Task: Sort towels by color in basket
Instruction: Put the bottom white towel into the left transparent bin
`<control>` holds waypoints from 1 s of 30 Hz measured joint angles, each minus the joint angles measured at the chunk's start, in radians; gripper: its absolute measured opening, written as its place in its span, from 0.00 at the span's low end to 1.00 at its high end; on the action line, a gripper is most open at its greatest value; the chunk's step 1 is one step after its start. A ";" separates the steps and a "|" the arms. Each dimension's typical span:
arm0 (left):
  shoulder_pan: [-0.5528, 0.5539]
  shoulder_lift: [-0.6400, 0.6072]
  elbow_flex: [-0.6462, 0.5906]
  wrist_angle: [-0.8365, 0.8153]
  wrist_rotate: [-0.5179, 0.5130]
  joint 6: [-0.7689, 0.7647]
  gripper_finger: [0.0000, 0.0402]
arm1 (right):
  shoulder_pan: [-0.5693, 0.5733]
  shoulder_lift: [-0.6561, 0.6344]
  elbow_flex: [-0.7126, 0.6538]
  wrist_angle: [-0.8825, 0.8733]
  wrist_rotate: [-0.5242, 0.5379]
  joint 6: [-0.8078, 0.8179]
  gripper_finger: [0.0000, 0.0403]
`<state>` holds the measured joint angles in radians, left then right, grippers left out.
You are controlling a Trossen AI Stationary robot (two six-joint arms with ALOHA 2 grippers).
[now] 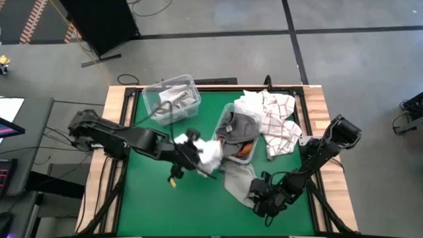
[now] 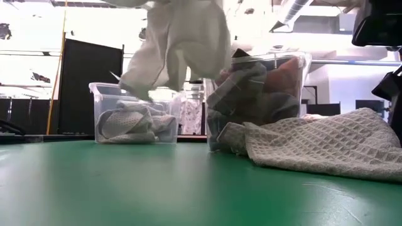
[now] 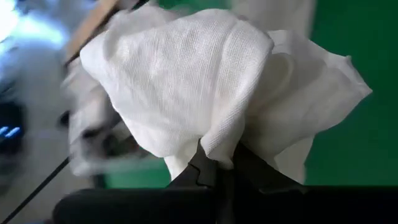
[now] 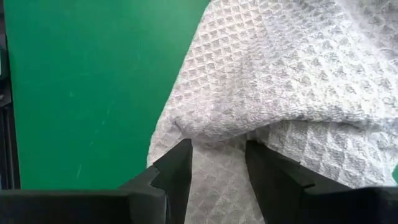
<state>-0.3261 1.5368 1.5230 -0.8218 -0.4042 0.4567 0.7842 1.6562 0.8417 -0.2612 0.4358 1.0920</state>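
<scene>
Nowhere is writing legible. Left gripper (image 1: 198, 155) pinches the plain white towel (image 3: 205, 81) aloft; right gripper (image 4: 217, 163), parted, straddles the light grey towel (image 4: 298, 81).

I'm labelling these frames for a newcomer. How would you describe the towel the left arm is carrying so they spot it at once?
Start at the green table, then find the two clear bins on it. Just left of the nearer bin, the left gripper holds a plain white towel off the table. It alone is smooth and white, unlike the waffled grey towel beside it.
</scene>
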 joint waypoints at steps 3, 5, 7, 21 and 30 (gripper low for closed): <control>0.018 -0.061 0.000 -0.054 -0.100 -0.024 0.02 | 0.001 0.000 0.000 0.000 0.000 0.000 0.46; 0.037 -0.099 0.000 -0.080 -0.171 -0.033 0.02 | 0.001 0.000 0.000 0.003 0.000 0.000 0.46; 0.059 -0.138 0.000 -0.103 -0.237 -0.040 0.02 | 0.001 0.000 0.000 0.003 0.000 0.000 0.46; 0.407 -0.236 0.002 -0.160 -0.388 0.029 0.02 | 0.001 0.000 0.000 0.008 0.001 -0.001 0.46; 0.664 -0.224 -0.040 -0.089 -0.217 0.103 0.02 | 0.001 0.000 0.000 0.011 0.012 -0.001 0.46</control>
<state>0.3380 1.3124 1.4828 -0.9109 -0.6207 0.5596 0.7853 1.6562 0.8417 -0.2497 0.4477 1.0914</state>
